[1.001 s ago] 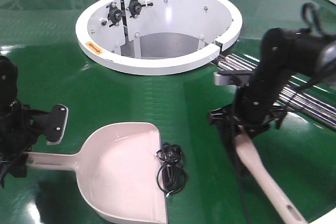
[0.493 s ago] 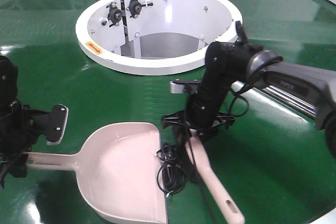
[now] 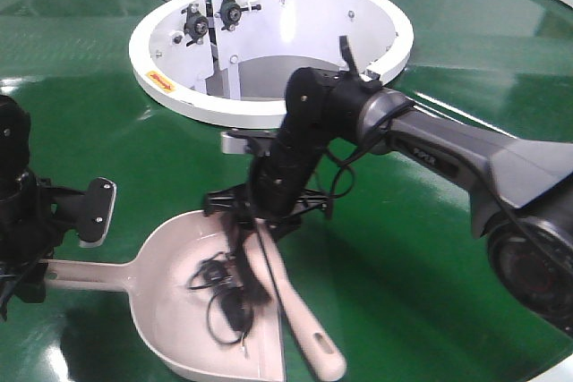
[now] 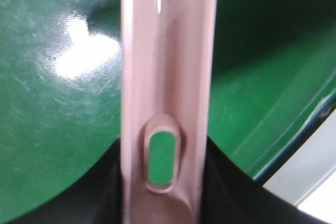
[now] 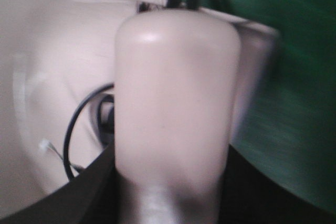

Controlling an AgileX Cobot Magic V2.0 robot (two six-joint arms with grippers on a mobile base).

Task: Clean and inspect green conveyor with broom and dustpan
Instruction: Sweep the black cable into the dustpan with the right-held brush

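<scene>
**Cable tangle sits in the pan**

Nearest me, the dustpan (image 3: 170, 310) lies on the green conveyor (image 3: 394, 297), a black cable tangle (image 3: 228, 297) inside. The broom (image 3: 304, 328), clamped tight in my right gripper (image 3: 264, 212), crosses the pan's mouth and hides part of it. My left gripper (image 3: 85, 243) holds the pan's handle. The white ring hub (image 3: 233, 114) stands behind.

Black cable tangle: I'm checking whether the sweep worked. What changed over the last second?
The right gripper swept the broom leftward over the green conveyor, pushing the black cable tangle into the dustpan. The pan and the left gripper holding it stayed put.
</scene>
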